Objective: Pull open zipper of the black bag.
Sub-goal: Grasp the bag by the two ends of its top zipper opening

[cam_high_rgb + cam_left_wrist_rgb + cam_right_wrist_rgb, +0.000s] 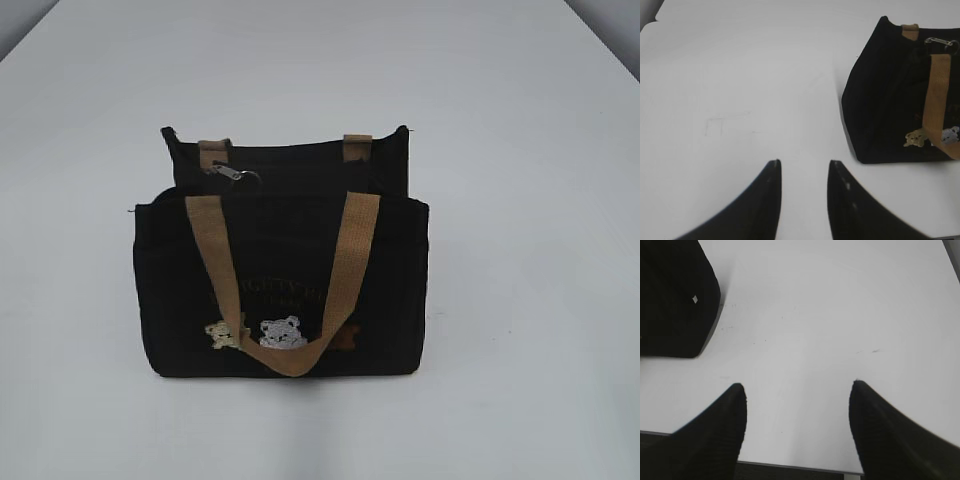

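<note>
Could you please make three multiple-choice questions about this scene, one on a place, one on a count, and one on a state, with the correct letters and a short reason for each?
1. Seen from the exterior view, where does the silver pull tab of the zipper lie?
A. Near the left end of the bag's top
B. Near the right end of the bag's top
C. On the table in front of the bag

2. How many tan webbing handles does the black bag have?
A. One
B. Two
C. Four

3. What is the left gripper doing?
A. Gripping the pull tab
B. Pinching a handle
C. Open over the bare table, holding nothing

Answers:
1. A, the tab and ring sit by the rear handle's left strap.
2. B, one front loop hangs down and two strap ends of a rear one show.
3. C, its jaws stand apart with only table between them.
</note>
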### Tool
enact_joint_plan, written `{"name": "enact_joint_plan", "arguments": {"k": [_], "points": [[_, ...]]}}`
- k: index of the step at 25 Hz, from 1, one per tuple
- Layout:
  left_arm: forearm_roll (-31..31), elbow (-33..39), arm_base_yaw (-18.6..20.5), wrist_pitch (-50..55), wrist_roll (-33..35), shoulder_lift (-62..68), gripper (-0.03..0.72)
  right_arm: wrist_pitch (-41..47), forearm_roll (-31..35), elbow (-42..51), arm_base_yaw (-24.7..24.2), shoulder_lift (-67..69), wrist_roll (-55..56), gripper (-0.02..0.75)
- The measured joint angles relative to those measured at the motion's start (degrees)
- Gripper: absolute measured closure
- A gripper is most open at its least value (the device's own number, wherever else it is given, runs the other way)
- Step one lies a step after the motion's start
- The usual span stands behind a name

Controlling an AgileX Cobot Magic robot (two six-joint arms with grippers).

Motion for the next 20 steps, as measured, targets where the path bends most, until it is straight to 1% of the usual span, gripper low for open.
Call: {"name": "enact_joint_plan", "arguments": {"k": [20], "points": [[0.0,0.0,0.0,0.0,0.0,0.0,0.449,0.0,0.0,0.0,0.0,0.0,0.0,0.235]]}}
